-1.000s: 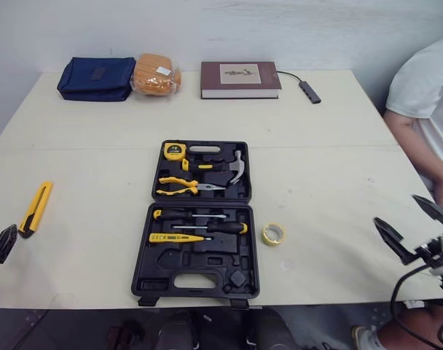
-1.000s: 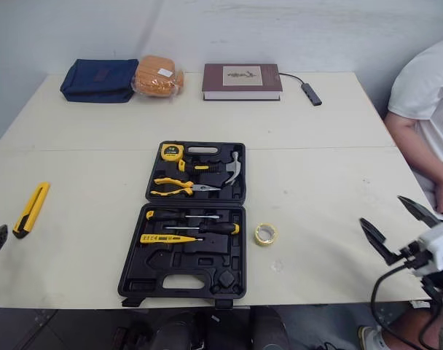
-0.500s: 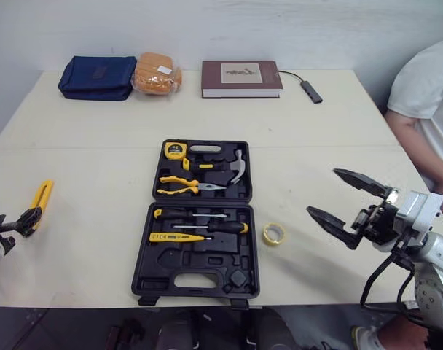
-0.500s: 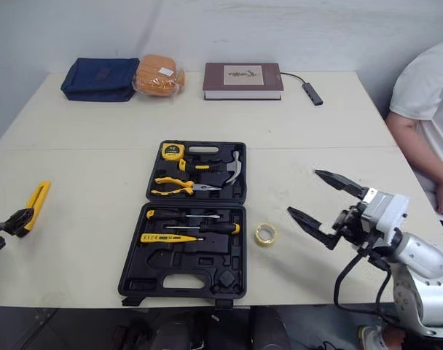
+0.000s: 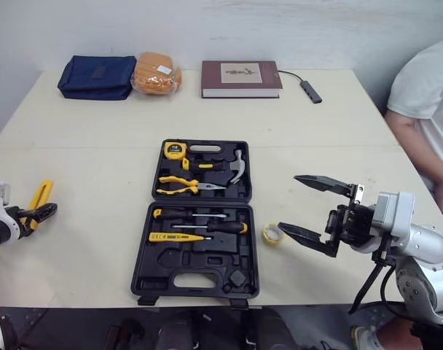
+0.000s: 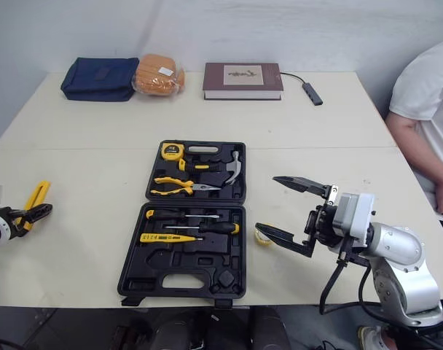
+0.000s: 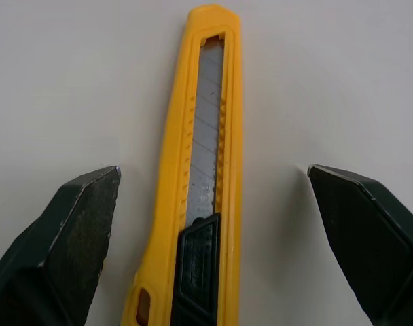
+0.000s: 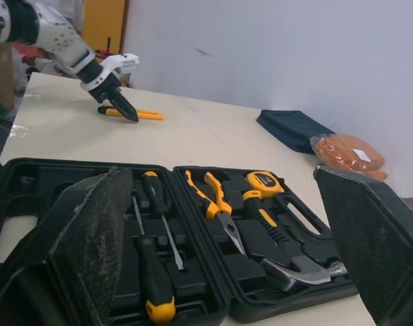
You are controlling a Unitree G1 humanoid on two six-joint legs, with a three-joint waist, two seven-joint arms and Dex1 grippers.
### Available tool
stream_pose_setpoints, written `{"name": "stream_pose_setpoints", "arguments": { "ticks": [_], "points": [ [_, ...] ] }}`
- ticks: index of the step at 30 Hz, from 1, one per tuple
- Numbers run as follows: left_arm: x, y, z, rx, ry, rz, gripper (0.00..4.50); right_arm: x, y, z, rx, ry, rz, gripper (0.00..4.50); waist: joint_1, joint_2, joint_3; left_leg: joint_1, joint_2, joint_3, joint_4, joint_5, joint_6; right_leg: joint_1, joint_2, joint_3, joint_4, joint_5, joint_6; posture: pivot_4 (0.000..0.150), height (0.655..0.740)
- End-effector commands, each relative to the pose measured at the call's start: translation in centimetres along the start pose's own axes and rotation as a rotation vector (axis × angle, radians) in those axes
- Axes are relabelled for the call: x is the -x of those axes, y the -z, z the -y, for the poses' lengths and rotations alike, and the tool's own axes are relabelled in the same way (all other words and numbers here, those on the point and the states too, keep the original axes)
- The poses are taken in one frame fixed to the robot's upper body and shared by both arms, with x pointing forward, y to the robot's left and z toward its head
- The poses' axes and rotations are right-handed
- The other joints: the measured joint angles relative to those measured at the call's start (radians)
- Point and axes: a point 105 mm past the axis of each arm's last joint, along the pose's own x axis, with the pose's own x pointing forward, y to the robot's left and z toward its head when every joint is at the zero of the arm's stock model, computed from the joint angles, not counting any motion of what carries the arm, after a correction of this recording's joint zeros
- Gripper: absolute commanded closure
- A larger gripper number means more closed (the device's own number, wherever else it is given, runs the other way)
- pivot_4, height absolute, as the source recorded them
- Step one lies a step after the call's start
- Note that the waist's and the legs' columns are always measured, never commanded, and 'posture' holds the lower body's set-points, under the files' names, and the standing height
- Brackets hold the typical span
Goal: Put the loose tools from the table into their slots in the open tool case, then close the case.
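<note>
The open black tool case lies mid-table and holds a tape measure, a hammer, pliers, two screwdrivers and a yellow tester pen. A yellow utility knife lies loose at the table's left edge. My left gripper is open, with one finger on each side of the knife's near end. A yellow tape roll lies just right of the case. My right gripper hovers open beside it, its lower finger partly covering the roll.
At the table's far edge sit a blue pouch, an orange packet, a brown book and a cable hub. A person in a white shirt sits at the right edge.
My right gripper has swung in from the right edge to beside the tape roll. My left gripper has come forward so that its fingers straddle the knife's near end.
</note>
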Motion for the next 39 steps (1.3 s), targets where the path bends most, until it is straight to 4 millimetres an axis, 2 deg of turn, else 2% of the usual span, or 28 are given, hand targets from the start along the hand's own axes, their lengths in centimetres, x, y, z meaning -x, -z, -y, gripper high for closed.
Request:
{"name": "stream_pose_setpoints", "arguments": {
  "ticks": [1, 2, 5, 8, 11, 16, 19, 21, 23, 25, 26, 28, 31, 35, 37, 39],
  "points": [
    [-0.4, 1.8, 0.1, 0.000, 0.030, -0.099, 0.03, -0.3, -0.4, -0.5, 0.029, -0.046, 0.031, 0.00, 0.004, 0.000, 0.000, 0.000, 0.000, 0.000, 0.000, 0.000, 0.001, 0.000, 0.000, 0.000, 0.001, 0.000, 0.000, 0.150, 0.7400],
    [-0.4, 2.1, 0.2, 0.001, 0.037, -0.111, 0.03, -0.3, -0.4, -0.5, 0.030, -0.047, 0.032, 0.00, 0.004, 0.001, 0.000, 0.000, -0.001, 0.000, 0.000, 0.000, 0.001, 0.000, 0.001, 0.000, 0.001, 0.000, 0.000, 0.150, 0.7400],
    [-0.5, 2.7, 0.1, 0.014, 0.045, -0.142, 0.86, -0.3, -0.3, -0.5, 0.033, -0.048, 0.031, 0.00, 0.003, 0.001, 0.000, 0.001, -0.001, 0.001, 0.000, 0.001, 0.001, 0.000, 0.000, 0.001, 0.002, 0.000, 0.000, 0.150, 0.7400],
    [-0.4, 3.8, 0.1, 0.015, 0.062, -0.167, 2.18, -0.1, -0.1, -0.4, 0.039, -0.046, 0.021, 0.00, 0.003, 0.001, 0.000, 0.001, -0.001, 0.001, 0.001, 0.001, 0.001, 0.000, 0.000, 0.001, 0.002, 0.000, 0.000, 0.150, 0.7400],
    [-0.3, 3.9, 0.0, 0.017, 0.060, -0.164, 3.33, 0.0, 0.1, -0.2, 0.042, -0.043, 0.015, 0.00, 0.005, 0.003, -0.001, 0.001, -0.001, 0.001, 0.001, 0.001, 0.001, 0.000, 0.000, 0.001, 0.002, 0.000, 0.000, 0.150, 0.7400],
    [-0.2, 3.4, -0.5, 0.014, 0.038, -0.112, 3.39, -0.1, 0.2, 0.0, 0.049, -0.043, 0.009, 0.00, 0.001, 0.005, -0.002, 0.002, -0.001, 0.002, 0.001, 0.001, 0.001, 0.000, 0.000, 0.002, 0.003, 0.000, 0.000, 0.150, 0.7400],
    [0.2, 1.7, -0.2, -0.012, 0.077, -0.011, 3.39, 0.0, 0.1, 0.2, 0.056, -0.038, 0.003, 0.00, 0.000, 0.005, -0.002, 0.002, -0.001, 0.002, 0.001, 0.001, 0.001, 0.000, -0.001, 0.002, 0.004, 0.000, 0.000, 0.150, 0.7400],
    [0.8, -0.8, 0.7, -0.063, 0.141, 0.126, 3.39, 0.1, 0.2, 0.3, 0.059, -0.032, -0.007, 0.00, 0.000, 0.005, -0.002, 0.002, 0.000, 0.002, 0.001, 0.001, 0.001, 0.000, -0.001, 0.002, 0.004, 0.000, 0.000, 0.150, 0.7400],
    [2.3, -4.1, 3.9, -0.199, 0.325, 0.327, 3.39, 0.4, 0.4, 0.5, 0.061, -0.024, -0.019, 0.00, 0.002, 0.003, 0.000, 0.002, -0.001, 0.002, 0.001, 0.001, 0.001, 0.000, -0.002, 0.002, 0.004, 0.000, 0.000, 0.150, 0.7400],
    [3.6, -5.7, 6.4, -0.293, 0.439, 0.405, 3.39, 0.8, 0.7, 0.6, 0.056, -0.010, -0.032, 0.00, 0.005, -0.003, 0.000, 0.000, -0.001, 0.001, 0.001, 0.002, 0.000, -0.001, -0.003, 0.001, 0.004, 0.000, 0.000, 0.150, 0.7400],
    [4.4, -6.6, 8.3, -0.359, 0.518, 0.465, 3.39, 1.1, 1.0, 0.4, 0.053, -0.019, -0.047, 0.00, 0.005, -0.007, 0.000, -0.001, 0.000, 0.001, 0.002, 0.002, 0.000, -0.001, -0.003, 0.001, 0.004, 0.000, 0.000, 0.150, 0.7400],
    [5.6, -7.3, 10.3, -0.433, 0.602, 0.535, 3.39, 1.4, 1.3, 0.1, 0.049, -0.035, -0.064, 0.00, 0.005, -0.009, -0.001, -0.002, -0.001, -0.001, 0.002, 0.002, 0.000, -0.001, -0.004, 0.001, 0.003, 0.000, 0.000, 0.150, 0.7400],
    [6.6, -7.0, 14.1, -0.599, 0.756, 0.503, 3.39, 2.0, 1.2, 0.4, 0.046, -0.021, -0.079, 0.00, 0.000, -0.008, 0.000, -0.001, -0.002, 0.001, 0.002, 0.001, 0.001, 0.000, -0.005, 0.001, 0.002, 0.000, 0.000, 0.150, 0.7400],
    [8.8, -5.7, 20.7, -0.687, 1.087, 0.452, 3.39, 2.8, 1.3, 0.3, 0.048, -0.039, -0.133, 0.00, -0.003, -0.007, 0.001, 0.000, -0.001, 0.001, 0.002, 0.002, 0.001, 0.000, -0.002, 0.001, 0.003, 0.000, 0.000, 0.150, 0.7400],
    [9.6, -4.3, 22.5, -0.794, 1.198, 0.364, 3.39, 2.9, 1.0, 0.3, 0.044, -0.040, -0.136, 0.00, -0.003, -0.006, 0.001, 0.000, 0.000, 0.001, 0.002, 0.002, 0.000, 0.000, 0.001, 0.002, 0.003, 0.000, 0.000, 0.150, 0.7400],
    [10.1, -3.5, 23.5, -0.879, 1.266, 0.305, 3.39, 3.1, 0.9, 0.1, 0.041, -0.042, -0.143, 0.00, -0.004, -0.006, 0.002, 0.000, 0.001, 0.001, 0.002, 0.002, -0.001, 0.000, 0.003, 0.002, 0.003, 0.000, -0.001, 0.150, 0.7400]
  ]
}}
